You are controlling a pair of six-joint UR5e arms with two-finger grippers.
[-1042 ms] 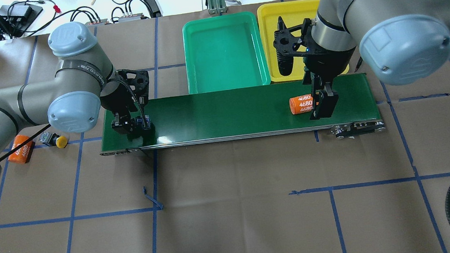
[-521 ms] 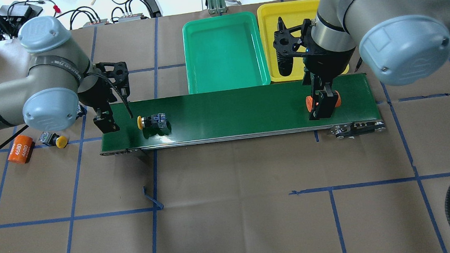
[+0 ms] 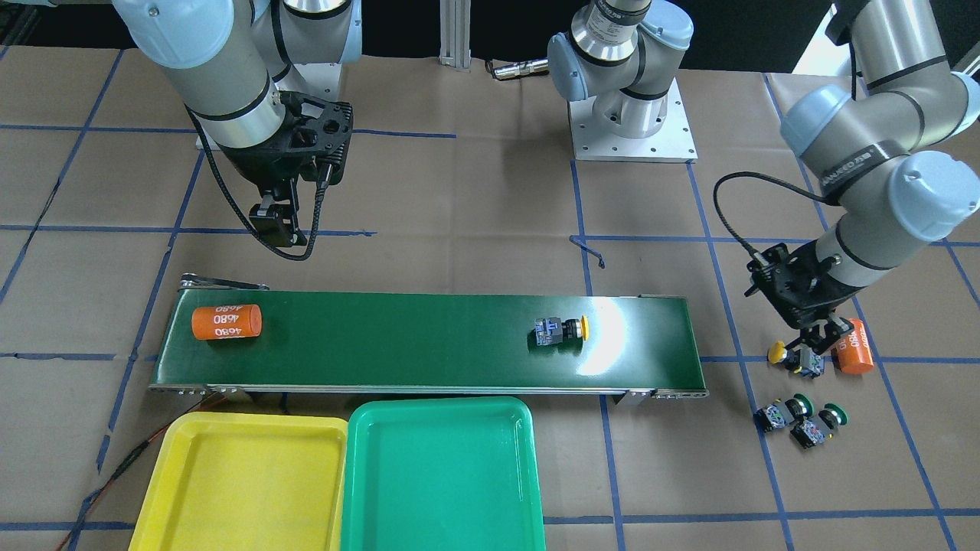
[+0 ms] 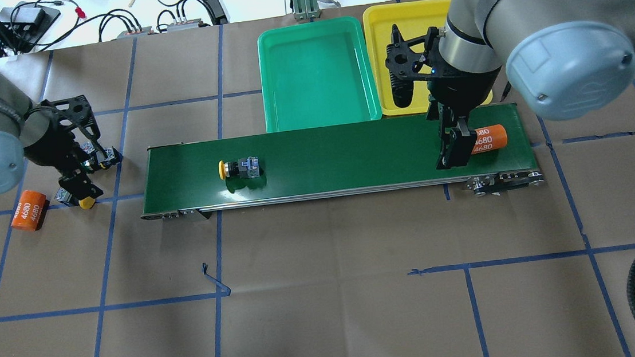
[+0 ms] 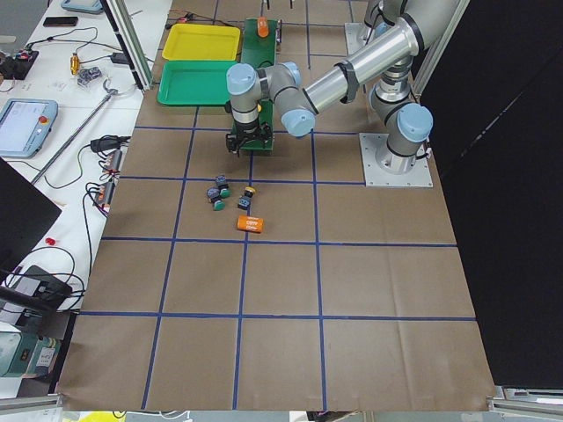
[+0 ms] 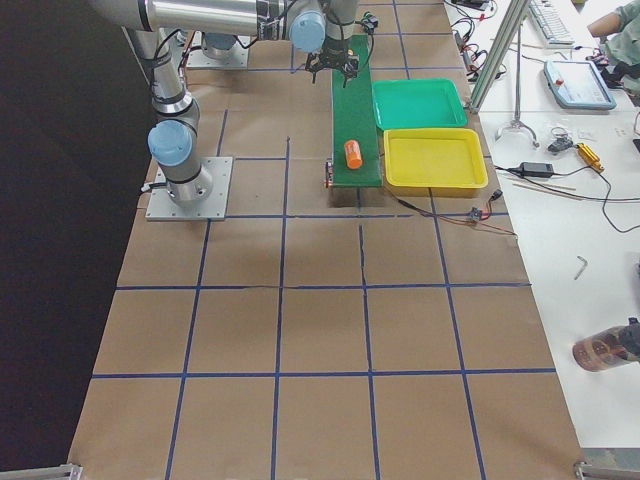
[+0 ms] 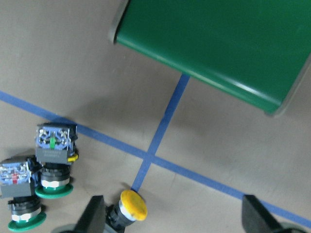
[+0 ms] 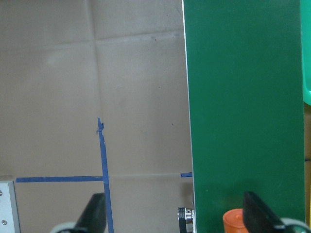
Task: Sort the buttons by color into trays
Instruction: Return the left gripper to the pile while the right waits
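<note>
Left end effector (image 7: 174, 213) hangs wide open over the yellow button (image 7: 132, 205) (beside the belt (image 7: 218, 48)), probably to grab it.

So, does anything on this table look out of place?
Yes. An orange cylinder marked 4680 lies on its side at one end of the belt; it is no button and fits neither the yellow tray nor the green tray. A second cylinder lies off the belt, beside the loose buttons.

Left tool (image 7: 175, 219) spread, right tool (image 8: 175, 217) spread
</note>
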